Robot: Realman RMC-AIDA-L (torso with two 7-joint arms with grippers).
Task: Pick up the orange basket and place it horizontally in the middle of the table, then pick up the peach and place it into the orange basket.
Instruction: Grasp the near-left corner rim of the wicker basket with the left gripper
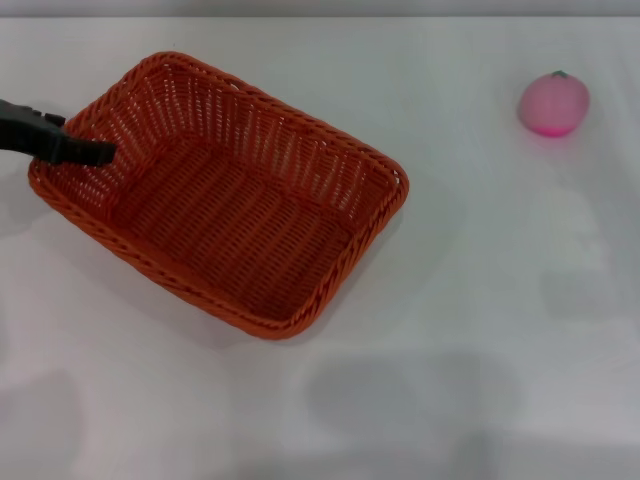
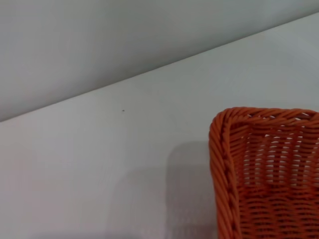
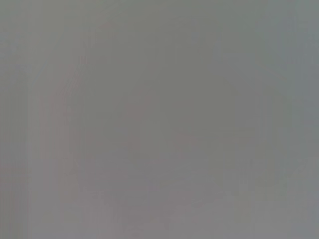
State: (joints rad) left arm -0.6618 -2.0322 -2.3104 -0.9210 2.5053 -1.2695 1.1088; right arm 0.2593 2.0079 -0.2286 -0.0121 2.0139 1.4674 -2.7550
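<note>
The orange basket (image 1: pixel 225 195) lies on the white table (image 1: pixel 470 300) left of centre, turned diagonally with its long side running from far left to near right. My left gripper (image 1: pixel 92 152) comes in from the left edge as a black shape. It crosses the basket's far-left short rim and its tip sits just inside the wall. The left wrist view shows one corner of the orange basket (image 2: pixel 264 169) on the table. The pink peach (image 1: pixel 553 103) rests alone at the far right, well apart from the basket. My right gripper is out of view.
The table's far edge (image 1: pixel 320 18) runs along the top of the head view. The right wrist view shows only a plain grey surface. Bare tabletop lies between the basket and the peach.
</note>
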